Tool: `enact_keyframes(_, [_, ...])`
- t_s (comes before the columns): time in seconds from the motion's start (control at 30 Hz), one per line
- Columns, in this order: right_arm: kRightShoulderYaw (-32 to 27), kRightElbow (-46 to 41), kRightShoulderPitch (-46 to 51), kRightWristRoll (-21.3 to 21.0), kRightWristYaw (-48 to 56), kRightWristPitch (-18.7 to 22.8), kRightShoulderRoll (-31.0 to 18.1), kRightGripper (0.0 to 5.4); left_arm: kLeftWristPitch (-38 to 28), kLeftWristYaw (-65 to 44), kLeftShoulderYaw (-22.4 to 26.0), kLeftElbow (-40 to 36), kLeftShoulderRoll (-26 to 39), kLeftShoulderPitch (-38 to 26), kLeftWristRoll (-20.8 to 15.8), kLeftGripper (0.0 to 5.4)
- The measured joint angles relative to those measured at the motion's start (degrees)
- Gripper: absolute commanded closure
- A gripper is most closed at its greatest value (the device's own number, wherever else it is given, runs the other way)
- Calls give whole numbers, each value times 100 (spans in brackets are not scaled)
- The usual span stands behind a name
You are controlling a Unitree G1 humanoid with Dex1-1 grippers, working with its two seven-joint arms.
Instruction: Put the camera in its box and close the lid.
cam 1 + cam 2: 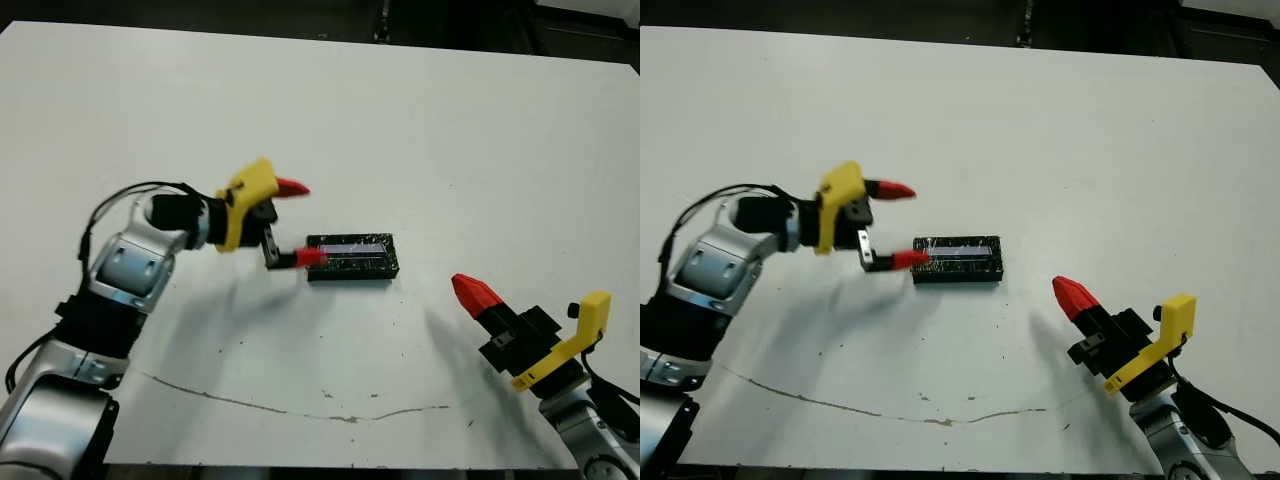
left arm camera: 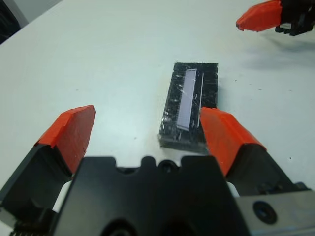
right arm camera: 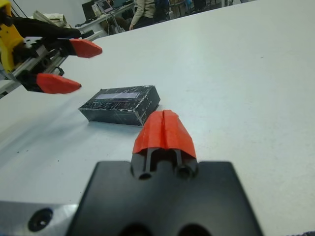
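Note:
The glossy black lid (image 1: 352, 257) with its pale stripe lies flat in the middle of the table, covering the box; the white tray and the camera are hidden. My left gripper (image 1: 300, 220) stands open just left of the lid, one red fingertip (image 1: 310, 256) at the lid's left end, the other raised behind. In the left wrist view the lid (image 2: 189, 103) lies ahead, nearer one finger (image 2: 224, 135). My right gripper (image 1: 475, 293) is shut with nothing in it, to the lid's right and nearer the front edge.
A thin dark crack line (image 1: 300, 408) runs across the table near its front edge. Dark floor and equipment lie beyond the far edge (image 1: 380, 30). People and desks (image 3: 147, 10) show in the distance in the right wrist view.

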Motion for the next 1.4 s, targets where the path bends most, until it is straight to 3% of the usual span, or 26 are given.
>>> enact_keyframes(0.17, [7,-3,28,0,0,0,1,540,63,-821,73,-85,733,-117,-150,2])
enact_keyframes(0.27, [16,4,38,-5,1,-2,4,540,178,-693,537,-361,869,-115,-532,18])
enact_keyframes(0.37, [31,0,43,-65,-29,-15,17,540,412,436,1126,-868,274,120,-1012,54])
enact_keyframes(0.5, [30,-31,63,-65,-131,-15,50,540,543,1551,1131,-1340,-663,674,-1234,114])
enact_keyframes(0.67, [24,-35,74,-72,-175,-20,118,540,756,2839,735,-1825,-1509,1077,-1106,190])
enact_keyframes(0.87, [32,-57,95,-155,-221,-27,133,540,1015,3865,141,-1814,-2215,1309,-771,282])
enact_keyframes(1.4, [27,-65,122,-100,-212,-54,145,540,1186,4269,-522,-932,-2344,1242,-13,525])
